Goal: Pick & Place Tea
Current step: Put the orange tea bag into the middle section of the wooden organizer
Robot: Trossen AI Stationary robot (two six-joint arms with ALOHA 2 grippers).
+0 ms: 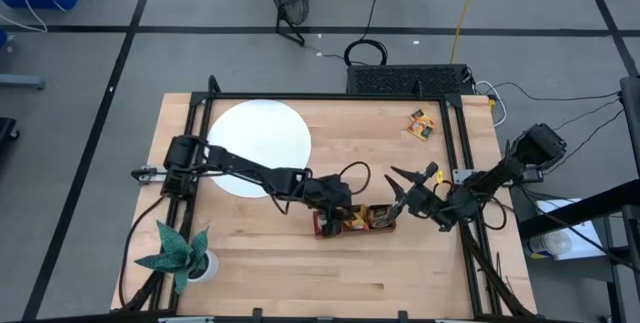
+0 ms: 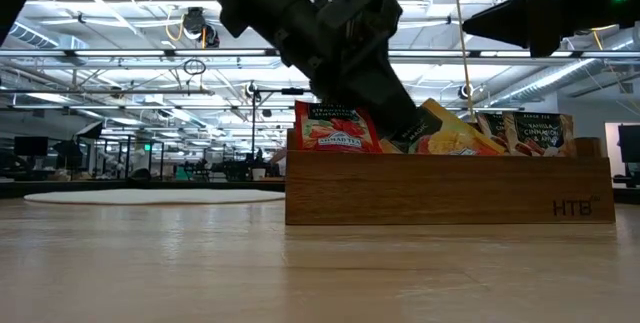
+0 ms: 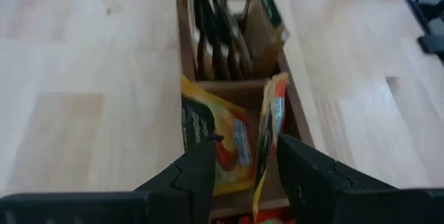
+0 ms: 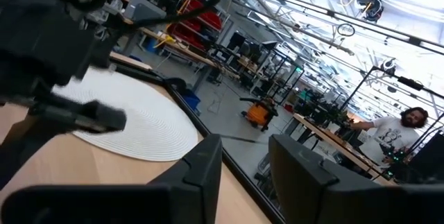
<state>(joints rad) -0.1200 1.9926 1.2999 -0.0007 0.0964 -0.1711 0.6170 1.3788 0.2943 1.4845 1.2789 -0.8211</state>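
Observation:
A brown wooden tray (image 1: pixel 385 229) (image 2: pixel 450 188) stands mid-table with tea sachets upright in its compartments: red (image 2: pixel 340 128), orange-yellow (image 3: pixel 215 141) (image 2: pixel 450 138) and dark ones (image 3: pixel 218 44). My left gripper (image 3: pixel 244 148) (image 1: pixel 335 203) slants down into the tray, open, its fingers on either side of two orange-yellow sachets. My right gripper (image 4: pixel 244 154) (image 1: pixel 408 185) hangs open in the air just right of the tray, pointing level, with nothing between its fingers. A couple of loose sachets (image 1: pixel 421 124) lie flat near the table's far right corner. My left gripper comes slanting down from the table's left side over the tray's middle compartment. One fingertip (image 3: pixel 208 148) overlaps an orange-yellow sachet's upper edge (image 3: pixel 225 130) and the other stands beside a second sachet (image 3: pixel 269 123). I cannot tell whether either touches.
A white round disc (image 1: pixel 258 133) (image 4: pixel 139 120) lies at the far left. A green paper plant in a white pot (image 1: pixel 180 258) stands at the near left. Black frame rails (image 1: pixel 462 163) border the table. A person (image 4: pixel 399 130) stands in the room beyond.

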